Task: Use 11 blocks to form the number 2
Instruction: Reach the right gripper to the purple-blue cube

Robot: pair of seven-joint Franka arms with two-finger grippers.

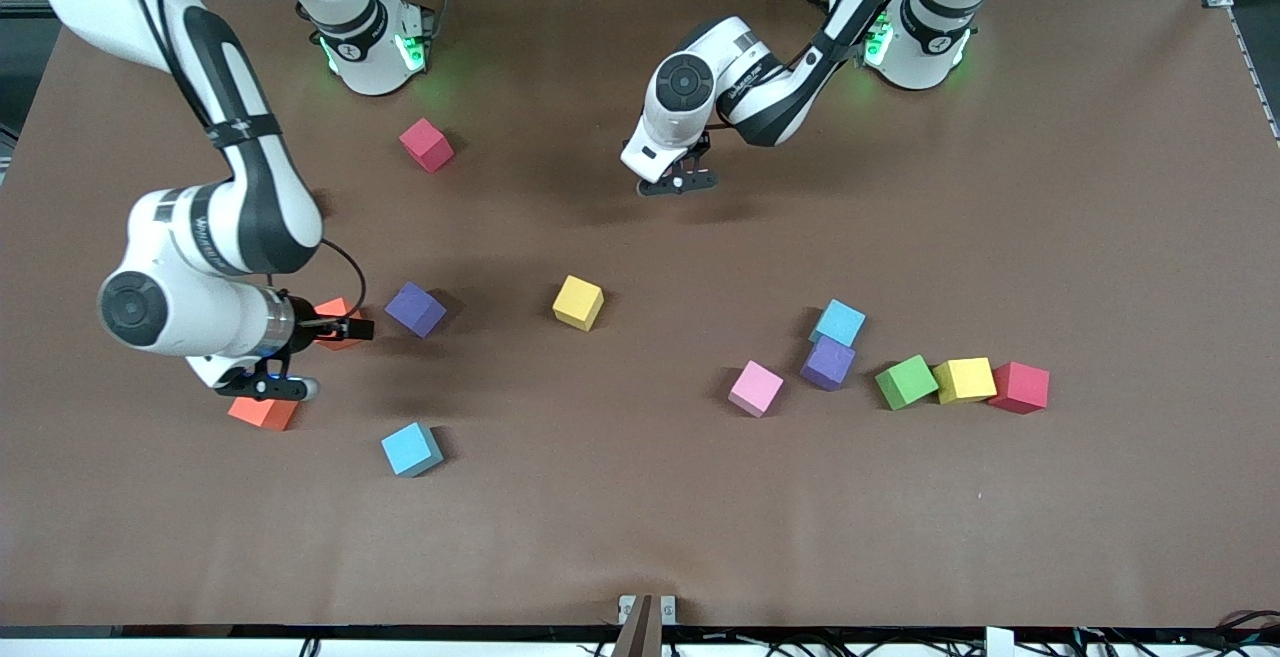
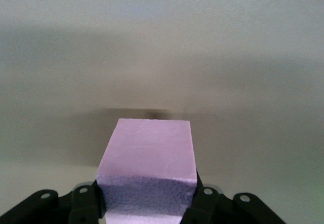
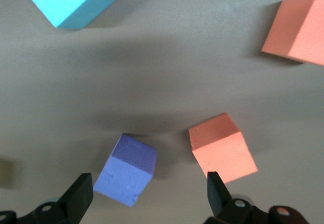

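The blocks lie scattered; no digit shape shows. My left gripper (image 1: pixel 680 177) is shut on a pink block (image 2: pixel 147 163), held above bare table near the arms' bases; the left wrist view shows that gripper (image 2: pixel 147 203) clamped on it. My right gripper (image 1: pixel 338 329) is open, hovering over an orange block (image 1: pixel 338 317) beside a purple block (image 1: pixel 415 309). In the right wrist view that gripper (image 3: pixel 148 193) stands above the purple block (image 3: pixel 126 171), with the orange block (image 3: pixel 223 148) by one finger. Another orange block (image 1: pixel 264 411) and a sky-blue block (image 1: pixel 411 449) lie nearer the camera. A yellow block (image 1: pixel 578 302) sits mid-table.
Toward the left arm's end lie a pink block (image 1: pixel 755 388), a purple block (image 1: pixel 827 363), a sky-blue block (image 1: pixel 838 323), a green block (image 1: pixel 906 382), a yellow block (image 1: pixel 964 379) and a crimson cube (image 1: pixel 1019 387). Another crimson cube (image 1: pixel 427 144) lies near the right arm's base.
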